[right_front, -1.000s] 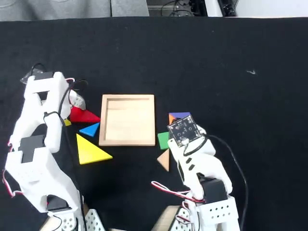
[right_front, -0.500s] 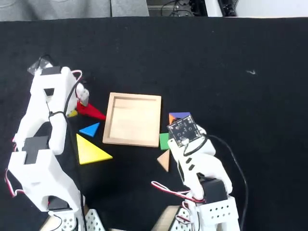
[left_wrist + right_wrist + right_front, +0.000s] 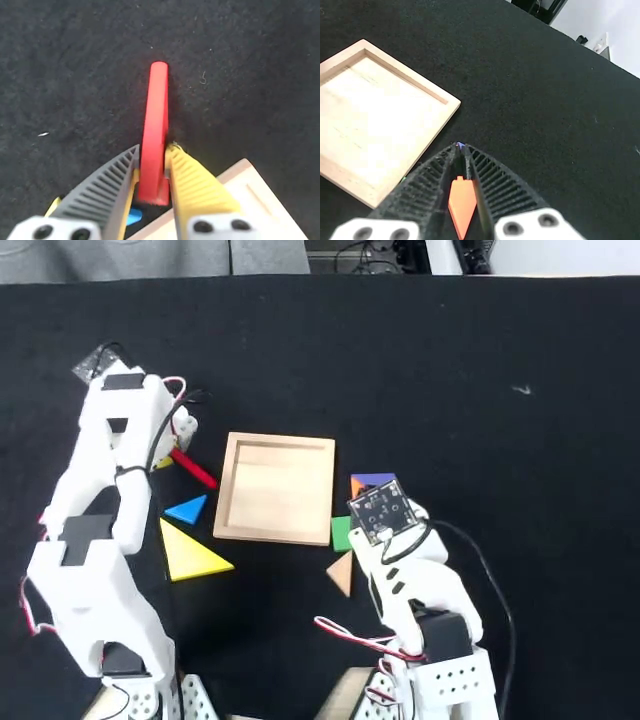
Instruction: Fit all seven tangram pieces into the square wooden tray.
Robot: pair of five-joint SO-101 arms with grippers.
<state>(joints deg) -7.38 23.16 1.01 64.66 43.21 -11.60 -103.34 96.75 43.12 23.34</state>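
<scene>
Zero of seven tangram pieces are seated: the square wooden tray [image 3: 275, 490], at centre frame in the high view, has a bare floor.

1. Left gripper [image 3: 152, 150]: clamped on the flat red piece [image 3: 157, 100], which stands on edge just off the tray's upper left corner.
2. Right gripper [image 3: 460, 147]: jaws drawn together at the tips. The small orange piece [image 3: 461, 200] shows in the gap behind them, and you cannot confirm a grip on it.
3. Left of the tray: large yellow triangle [image 3: 190, 552] and small blue triangle [image 3: 187, 509].
4. Right of the tray: green piece [image 3: 341, 532], tan triangle [image 3: 342, 572] and purple piece [image 3: 378, 479].

Treat the task as barely begun. All seven placements remain, and the red piece is probably first.
</scene>
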